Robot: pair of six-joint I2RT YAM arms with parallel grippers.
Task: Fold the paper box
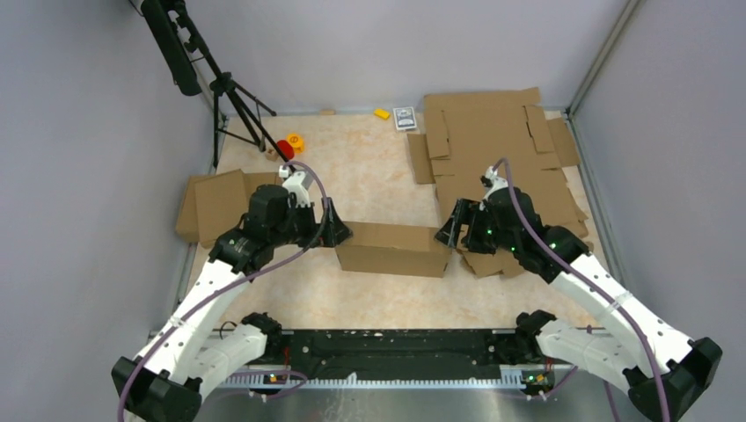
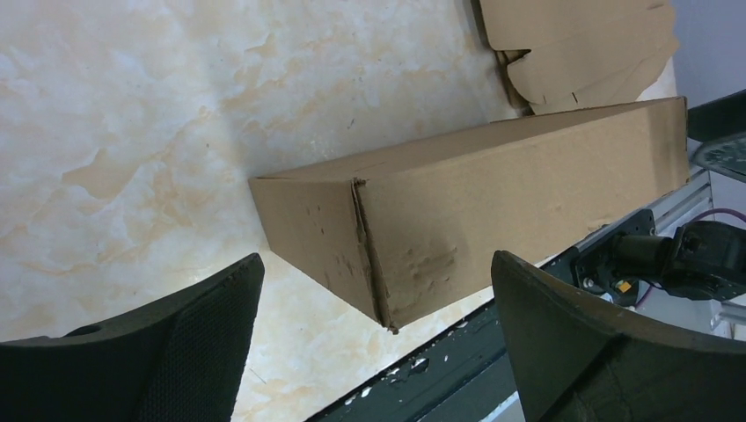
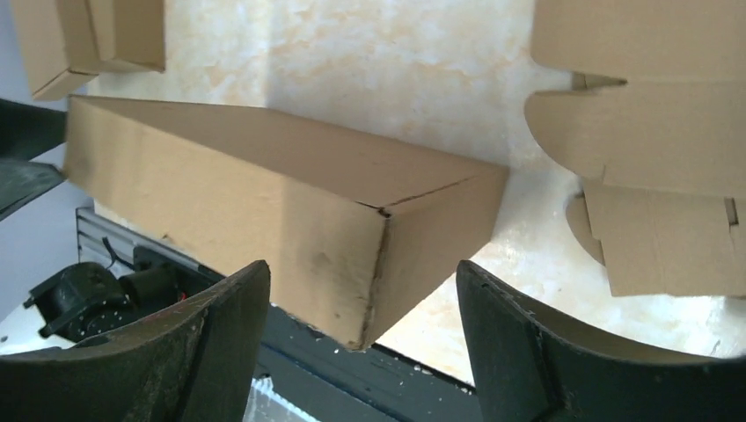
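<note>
Arms [image 1: 208, 286] converge, left pincer [image 1: 340, 231] and right pincer [image 1: 449, 236] gaping beside paper box [image 1: 391, 249].

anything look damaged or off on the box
Yes, minor wear. The paper box has dents and scuffs on its near-side panel beside the left-end corner seam, and that seam looks frayed. The right-end corner shows a dark smudge too. The cardboard sheets beside it lie fanned out unevenly.
</note>
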